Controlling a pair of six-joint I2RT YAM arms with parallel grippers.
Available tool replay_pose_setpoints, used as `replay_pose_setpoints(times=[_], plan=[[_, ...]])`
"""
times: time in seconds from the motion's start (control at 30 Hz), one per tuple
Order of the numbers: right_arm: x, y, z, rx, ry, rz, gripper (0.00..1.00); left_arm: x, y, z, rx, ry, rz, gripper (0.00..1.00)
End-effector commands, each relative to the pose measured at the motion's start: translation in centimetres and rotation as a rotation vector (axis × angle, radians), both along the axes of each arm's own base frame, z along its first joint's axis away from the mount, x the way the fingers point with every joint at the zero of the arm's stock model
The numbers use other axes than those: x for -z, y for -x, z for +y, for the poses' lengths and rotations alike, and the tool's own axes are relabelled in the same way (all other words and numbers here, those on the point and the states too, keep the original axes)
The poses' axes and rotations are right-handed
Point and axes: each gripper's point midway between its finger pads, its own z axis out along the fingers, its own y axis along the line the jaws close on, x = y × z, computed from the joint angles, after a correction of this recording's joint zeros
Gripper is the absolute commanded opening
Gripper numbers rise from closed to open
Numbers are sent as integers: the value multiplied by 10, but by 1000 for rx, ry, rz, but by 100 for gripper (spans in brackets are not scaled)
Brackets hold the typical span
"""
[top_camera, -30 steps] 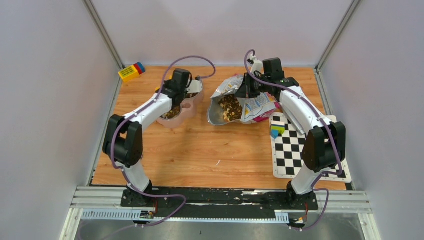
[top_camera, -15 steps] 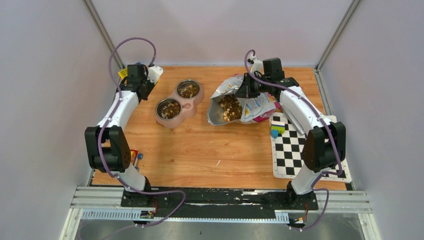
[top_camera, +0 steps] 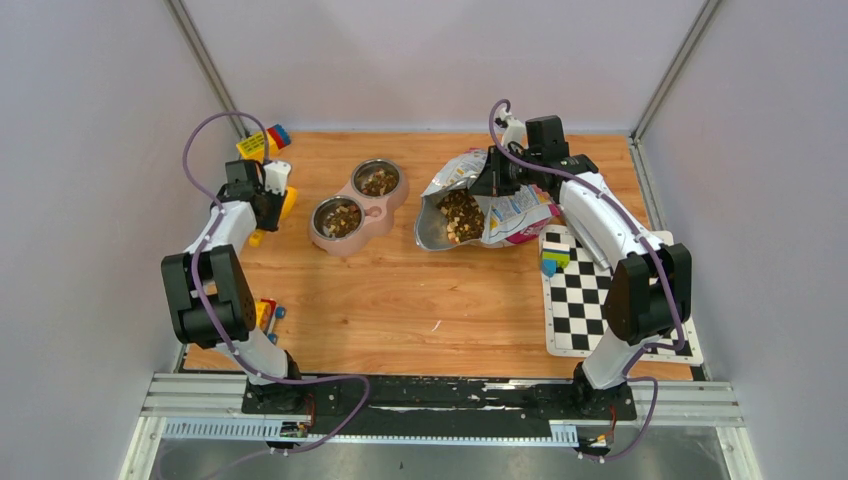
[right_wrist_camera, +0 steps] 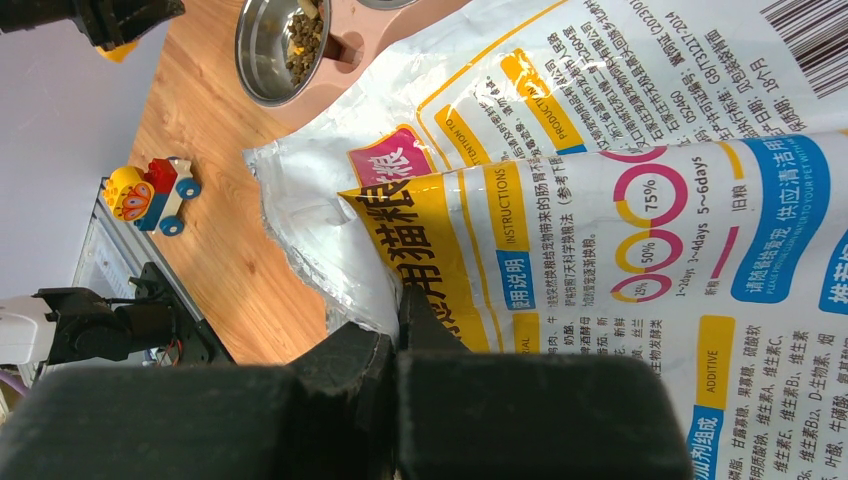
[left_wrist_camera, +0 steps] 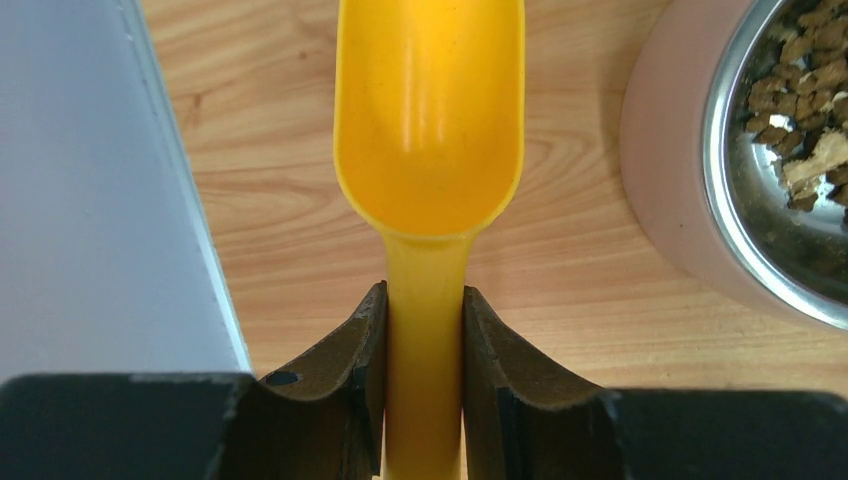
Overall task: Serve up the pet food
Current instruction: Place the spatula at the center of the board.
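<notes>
My left gripper (left_wrist_camera: 424, 300) is shut on the handle of an empty yellow scoop (left_wrist_camera: 428, 130), held over the wood close to the left wall. In the top view the left gripper (top_camera: 268, 208) and scoop (top_camera: 289, 203) are left of the pink double bowl (top_camera: 375, 212). Pet food lies in both steel cups (top_camera: 340, 218) and in the open mouth of the bag (top_camera: 460, 215). The yellow-and-white bag (right_wrist_camera: 620, 200) lies on its side. My right gripper (right_wrist_camera: 400, 320) is shut on the bag's upper edge, also seen from above at the right gripper (top_camera: 492, 180).
A yellow, blue and red block (top_camera: 262, 143) sits at the back left corner. A small toy car (top_camera: 268, 312) is near the left arm's base. A checkerboard mat (top_camera: 590, 295) with coloured blocks (top_camera: 555, 258) lies at the right. The left wall (left_wrist_camera: 90, 200) is close to the scoop.
My left arm swung from over the bowl out to the left and back toward the near side, carrying the scoop. The right arm and bag stayed still.
</notes>
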Motion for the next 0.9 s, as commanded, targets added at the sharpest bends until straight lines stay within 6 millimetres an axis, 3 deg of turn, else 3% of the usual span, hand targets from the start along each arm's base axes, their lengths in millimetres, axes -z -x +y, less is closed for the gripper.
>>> replay_pose_setpoints(times=[0.0,0.2,0.6,0.67,0.87], plan=[[-42,10,9,-46,-93,-68,0,2,-8,2,-10,47,-49,0],[-43,10,8,-41,-90,-74,0,21,-1,7,-8,47,6,4],[-48,12,8,-43,-95,-85,0,48,12,9,5,56,111,50],[-49,12,7,-42,-94,-88,0,48,13,10,3,53,112,61],[-54,12,6,-39,-92,-102,0,32,11,10,4,52,75,79]])
